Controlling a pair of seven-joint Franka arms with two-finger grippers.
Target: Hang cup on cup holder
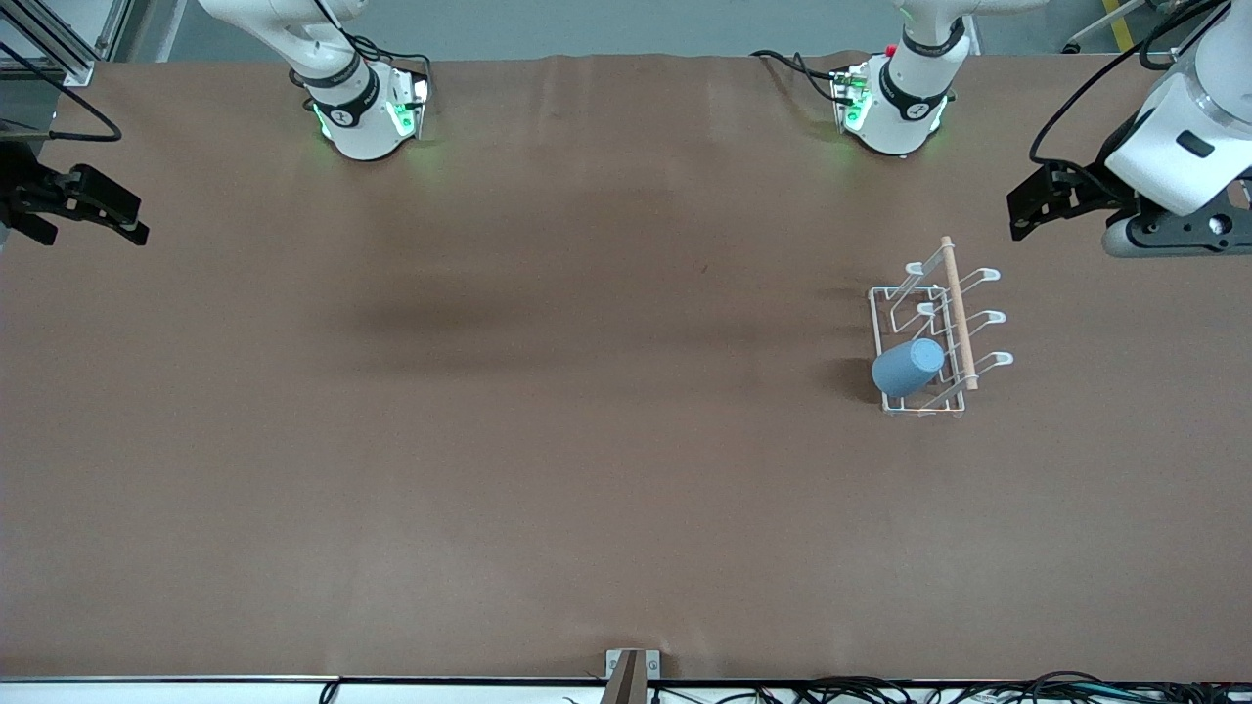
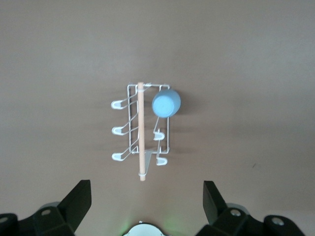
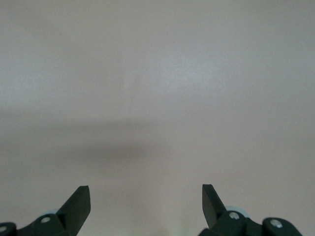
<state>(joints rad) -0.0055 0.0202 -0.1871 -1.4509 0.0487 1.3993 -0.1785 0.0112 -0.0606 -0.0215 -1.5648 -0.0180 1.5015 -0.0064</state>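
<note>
Blue cup point(image 1: 908, 368) hung on a peg of the white cup holder point(image 1: 937, 337), left gripper point(image 1: 1029, 205) spread over the table's left-arm end, right gripper point(image 1: 117, 217) spread, waiting, no readable writing.

A brown matte desk point(image 1: 548, 440) fills the front view, its surface faintly creased near the top edge and marked by soft dark shadows across the middle. A small metal bracket point(image 1: 632, 671) with a dark post sits at the desk's edge nearest the front camera. Black cables point(image 1: 978, 690) trail along that same edge; what looks like aluminium framing point(image 1: 49, 39) stands by the right arm's end.
</note>
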